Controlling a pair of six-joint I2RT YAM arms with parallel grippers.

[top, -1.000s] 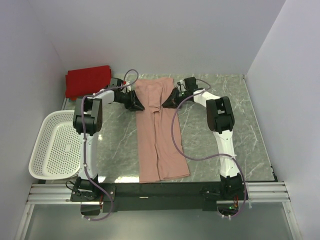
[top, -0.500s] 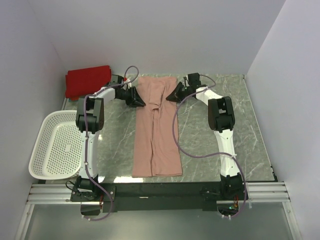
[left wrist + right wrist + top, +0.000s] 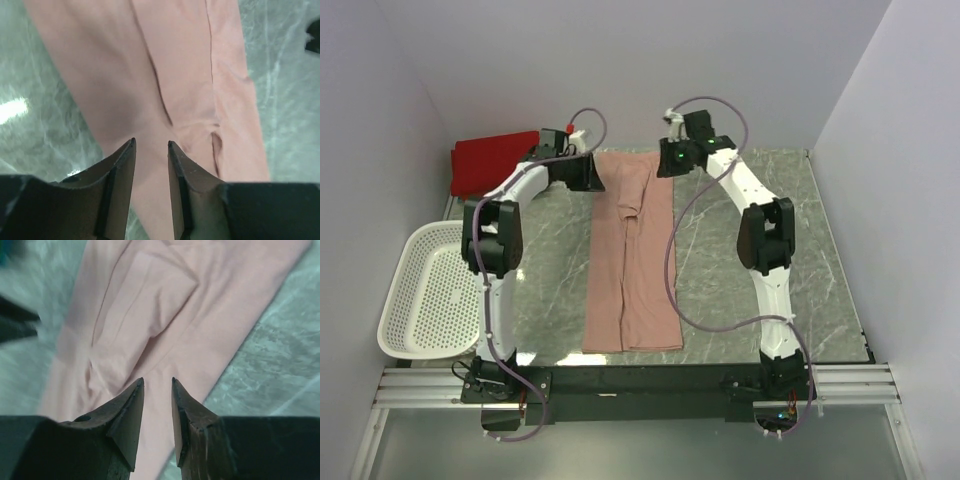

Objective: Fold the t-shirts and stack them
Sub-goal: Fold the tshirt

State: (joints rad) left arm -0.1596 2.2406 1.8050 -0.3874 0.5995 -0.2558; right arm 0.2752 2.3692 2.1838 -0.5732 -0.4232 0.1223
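The dusty-pink t-shirt (image 3: 630,260) lies flat on the marble table as a long narrow strip, running from the far edge toward the near edge. My left gripper (image 3: 594,177) hovers at the strip's far left corner. In the left wrist view this gripper (image 3: 152,143) is slightly open and empty above the pink cloth (image 3: 150,65). My right gripper (image 3: 664,163) hovers at the far right corner. In the right wrist view it (image 3: 157,380) is slightly open and empty over the cloth (image 3: 165,300). A folded red t-shirt (image 3: 496,160) lies at the far left. No teal t-shirt shows in the top view.
A white perforated basket (image 3: 424,290) sits off the table's left edge. Bare marble (image 3: 770,270) lies on both sides of the pink strip. Grey walls close in the far side and both sides. Each arm's cable loops above the shirt's far end.
The pink shirt slid away from the near edge and straightened. Both grippers then let go of its far corners and drew back toward the far wall.
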